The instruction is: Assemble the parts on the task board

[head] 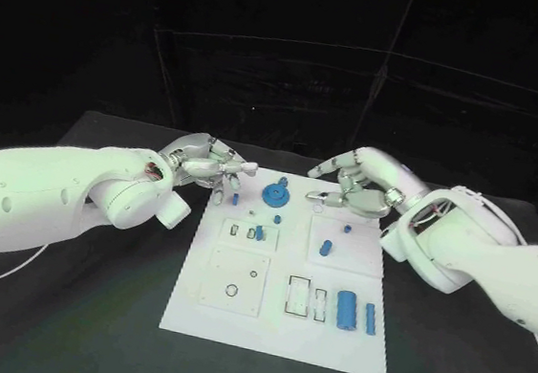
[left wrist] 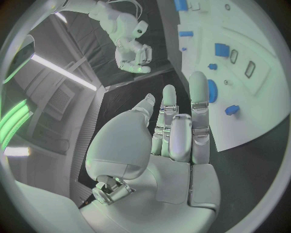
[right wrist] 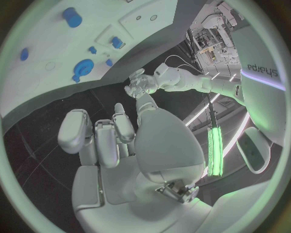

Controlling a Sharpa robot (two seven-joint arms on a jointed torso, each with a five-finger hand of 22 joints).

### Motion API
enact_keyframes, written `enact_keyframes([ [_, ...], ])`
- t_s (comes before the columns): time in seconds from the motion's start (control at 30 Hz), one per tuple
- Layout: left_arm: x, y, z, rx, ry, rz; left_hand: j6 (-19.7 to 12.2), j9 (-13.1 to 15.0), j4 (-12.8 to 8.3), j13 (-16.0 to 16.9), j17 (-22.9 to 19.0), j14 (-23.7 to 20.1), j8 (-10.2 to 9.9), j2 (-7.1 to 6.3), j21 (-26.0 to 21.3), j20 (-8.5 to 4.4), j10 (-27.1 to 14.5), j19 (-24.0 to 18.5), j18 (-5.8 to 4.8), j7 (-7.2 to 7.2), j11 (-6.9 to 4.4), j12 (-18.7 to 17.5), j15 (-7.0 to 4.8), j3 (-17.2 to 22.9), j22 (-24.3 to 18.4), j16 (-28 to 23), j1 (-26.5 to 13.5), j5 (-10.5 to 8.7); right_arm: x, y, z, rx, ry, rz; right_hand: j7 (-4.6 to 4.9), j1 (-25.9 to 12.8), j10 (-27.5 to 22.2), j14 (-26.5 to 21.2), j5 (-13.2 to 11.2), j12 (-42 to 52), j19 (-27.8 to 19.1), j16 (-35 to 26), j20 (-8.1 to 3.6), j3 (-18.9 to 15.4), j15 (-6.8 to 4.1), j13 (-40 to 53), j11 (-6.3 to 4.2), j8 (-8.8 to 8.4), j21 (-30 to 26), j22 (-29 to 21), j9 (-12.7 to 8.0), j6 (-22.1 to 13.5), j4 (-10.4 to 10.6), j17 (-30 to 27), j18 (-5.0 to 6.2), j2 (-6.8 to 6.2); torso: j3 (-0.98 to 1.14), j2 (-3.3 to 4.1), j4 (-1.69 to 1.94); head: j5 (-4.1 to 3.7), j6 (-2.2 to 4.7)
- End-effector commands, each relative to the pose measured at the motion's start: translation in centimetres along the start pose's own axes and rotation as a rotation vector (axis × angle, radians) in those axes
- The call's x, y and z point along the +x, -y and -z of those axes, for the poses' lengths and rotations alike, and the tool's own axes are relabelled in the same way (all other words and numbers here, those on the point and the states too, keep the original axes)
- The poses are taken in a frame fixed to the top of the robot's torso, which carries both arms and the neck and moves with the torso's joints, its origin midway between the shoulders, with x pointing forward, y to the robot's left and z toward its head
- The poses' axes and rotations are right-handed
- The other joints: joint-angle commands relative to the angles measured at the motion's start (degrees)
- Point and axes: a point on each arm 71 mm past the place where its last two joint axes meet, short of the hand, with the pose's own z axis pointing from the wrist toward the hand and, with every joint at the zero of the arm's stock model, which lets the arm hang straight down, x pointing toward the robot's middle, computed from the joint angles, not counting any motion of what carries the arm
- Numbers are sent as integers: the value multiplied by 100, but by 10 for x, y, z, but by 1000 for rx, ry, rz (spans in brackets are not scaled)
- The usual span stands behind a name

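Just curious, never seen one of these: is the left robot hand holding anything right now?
No, it is empty. In the left wrist view the left robot hand has some fingers straight and one curled in, with nothing between them, above the table beside the task board.

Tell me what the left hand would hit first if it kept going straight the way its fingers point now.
Probably the task board: the left hand has its straight fingers aimed at the board's edge by the round blue part. Depth is unclear, so it may pass above.

Task board point(left wrist: 254, 111) cut off by circle's rim in left wrist view; small blue parts point(head: 257, 233) in board's recesses too small to identify.
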Motion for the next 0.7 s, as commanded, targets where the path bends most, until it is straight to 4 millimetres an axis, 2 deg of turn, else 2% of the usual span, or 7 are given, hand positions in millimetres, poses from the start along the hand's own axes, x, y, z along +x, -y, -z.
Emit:
enact_keyframes([
  [0.03, 8, -14, 0, -303, -119, -304, -47, 174, 55, 527, 1174, 528, 239, 37, 701, -40, -218, 52, -93, -67, 11, 559, -18, -146, 831, 415, -108, -28, -16, 9, 2, 9, 30, -149, -19, 44, -9, 228, 35, -14, -14, -27, -15, -1, -48, -5, -15, 25, -32, -2, -7, 40, -39, -2, 54, 19, 48, -134, -12, 28, -79],
  [0.1, 9, -13, -3, -356, -130, -356, -273, 460, 183, 1513, 1352, 543, 592, 64, 1263, -9, -517, 16, -170, -117, -75, 1561, -90, -376, 1440, 576, -230, -5, -25, 16, 5, 32, 52, -156, -20, 46, -9, 226, 40, -16, -18, -34, -16, -4, -48, -8, -16, 27, -39, -13, -8, 40, -41, -13, 56, 21, 63, -155, -1, 27, -76],
  [0.13, 10, -12, -5, -380, -136, -382, -294, 512, 242, 1715, 1410, 556, 660, 114, 1414, -36, -549, 32, -179, -123, -3, 1738, -62, -409, 1657, 624, -281, -69, -28, 19, 5, 41, 60, -159, -20, 46, -9, 226, 40, -16, -18, -34, -16, -4, -48, -8, -16, 27, -39, -13, -8, 40, -41, -13, 56, 21, 70, -169, 3, 26, -82],
  [0.23, 12, -11, -9, -430, -143, -441, -360, 662, 445, 2092, 1490, 576, 849, 124, 1812, -27, -588, 131, -251, -132, 13, 2100, -69, -611, 2207, 692, -508, -60, -33, 24, 6, 57, 71, -163, -20, 46, -11, 223, 42, -18, -26, -41, -16, -5, -48, -10, -16, 28, -47, -31, -8, 41, -41, -27, 60, 22, 83, -199, -4, 25, -109],
  [0.3, 14, -11, -14, -469, -151, -476, -514, 897, 628, 2406, 1526, 585, 1115, 191, 2072, -31, -692, 193, -288, -159, -14, 2406, -96, -840, 2542, 723, -591, -75, -35, 26, 6, 66, 73, -165, -20, 46, -16, 222, 45, -26, -30, -47, -17, -7, -49, -18, -16, 29, -53, -42, -8, 41, -41, -36, 62, 24, 88, -214, -5, 26, -121],
  [0.43, 21, -9, -23, -526, -173, -524, -622, 1055, 921, 2494, 1479, 571, 1273, 267, 2171, -50, -750, 246, -311, -155, -21, 2479, -97, -1074, 2711, 682, -835, -77, -38, 29, 6, 80, 71, -168, -23, 76, -34, 212, 84, -55, -52, -87, -24, -17, -54, -50, -20, 41, -90, -102, -12, 38, -59, -92, 72, 45, 107, -229, -5, 47, -143],
  [0.7, 35, -2, -41, -542, -177, -554, -730, 1377, 940, 2790, 1557, 594, 1601, 256, 2406, -72, -692, 345, -372, -199, -52, 2772, -122, -1297, 3090, 748, -678, -73, -40, 33, 4, 98, 70, -157, -24, 97, -41, 211, 147, -71, -57, -110, -30, -37, -59, -71, -23, 55, -115, -133, -17, 32, -74, -115, 76, 63, 107, -247, -25, 54, -171],
])
